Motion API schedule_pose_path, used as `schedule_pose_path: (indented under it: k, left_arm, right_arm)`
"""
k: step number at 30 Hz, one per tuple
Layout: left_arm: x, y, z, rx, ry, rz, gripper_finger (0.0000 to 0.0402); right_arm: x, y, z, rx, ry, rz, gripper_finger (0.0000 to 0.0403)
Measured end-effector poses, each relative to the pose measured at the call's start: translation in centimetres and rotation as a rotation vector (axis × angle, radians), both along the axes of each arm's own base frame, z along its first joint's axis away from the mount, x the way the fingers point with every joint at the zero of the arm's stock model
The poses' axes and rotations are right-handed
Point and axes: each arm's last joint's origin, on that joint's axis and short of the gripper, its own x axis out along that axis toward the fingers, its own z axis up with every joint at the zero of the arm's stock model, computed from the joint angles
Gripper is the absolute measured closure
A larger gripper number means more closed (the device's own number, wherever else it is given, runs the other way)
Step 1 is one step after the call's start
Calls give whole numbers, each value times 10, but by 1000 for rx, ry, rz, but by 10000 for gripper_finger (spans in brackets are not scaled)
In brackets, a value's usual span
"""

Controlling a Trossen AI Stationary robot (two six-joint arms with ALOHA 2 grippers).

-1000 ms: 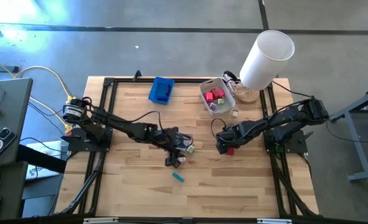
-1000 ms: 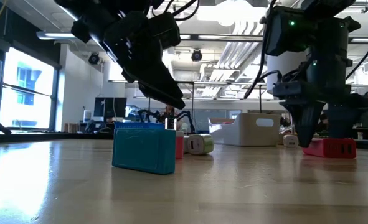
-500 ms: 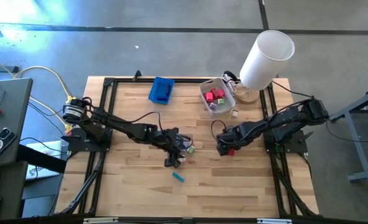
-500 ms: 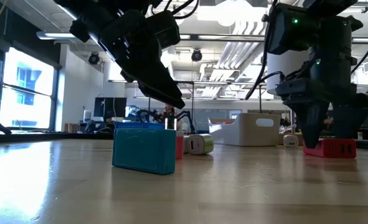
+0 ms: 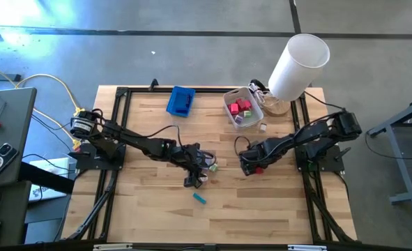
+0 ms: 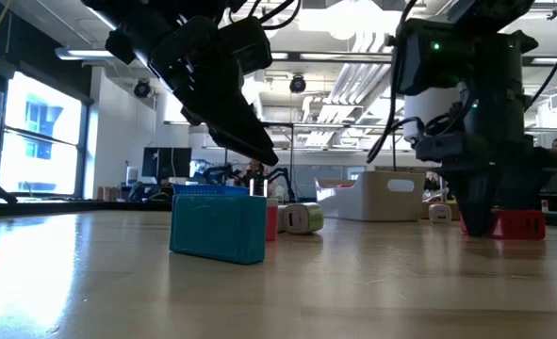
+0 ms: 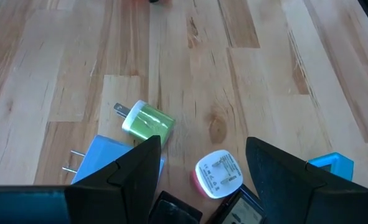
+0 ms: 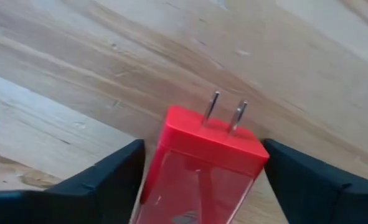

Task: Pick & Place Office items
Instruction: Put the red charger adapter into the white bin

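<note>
My right gripper [image 8: 203, 146] is low over the table right of centre [image 5: 249, 166], open, with one finger on each side of a red plug block [image 8: 202, 168] that lies on the wood with two metal prongs pointing away from the gripper. My left gripper [image 7: 202, 143] hovers open above a cluster at the table's centre [image 5: 195, 171]. The cluster holds a green plug [image 7: 147, 122], a light blue plug [image 7: 103, 162] and a round white-and-pink piece [image 7: 218, 174], the plugs lying flat and the round piece standing on end. A teal block [image 5: 200, 199] stands alone nearer the near edge [image 6: 219, 224]. My right gripper comes down at the red plug block [image 8: 171, 155] with its fingers close along the two long sides. The block lies flat on the table. Whether the fingers [image 8: 109, 180] touch it, I cannot tell.
A blue tray [image 5: 181, 101] and a translucent bin [image 5: 254, 110] holding red and pink pieces sit near the far edge. A tall white cylinder [image 5: 298, 66] stands at the far right corner. A small white piece [image 5: 263, 127] lies by the bin. Bare wood stretches along the near edge.
My right gripper has sunk lower by the red plug block, which has stayed where it was. The left arm has kept still.
</note>
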Motion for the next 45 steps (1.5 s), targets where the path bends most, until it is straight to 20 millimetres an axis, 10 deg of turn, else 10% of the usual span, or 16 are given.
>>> schedule_pose_path:
  k: [8, 29, 45]
  left_arm:
    - [0, 0, 0, 1, 2, 0, 174]
    - [0, 1, 0, 6, -7, 5, 174]
    - [15, 24, 22, -281, -209, 57, 174]
  right_arm:
    - [-1, -1, 4, -20, -30, 36, 200]
    - [-4, 20, 36, -146, -187, 205, 200]
    - [15, 46, 86, -687, -556, 459, 202]
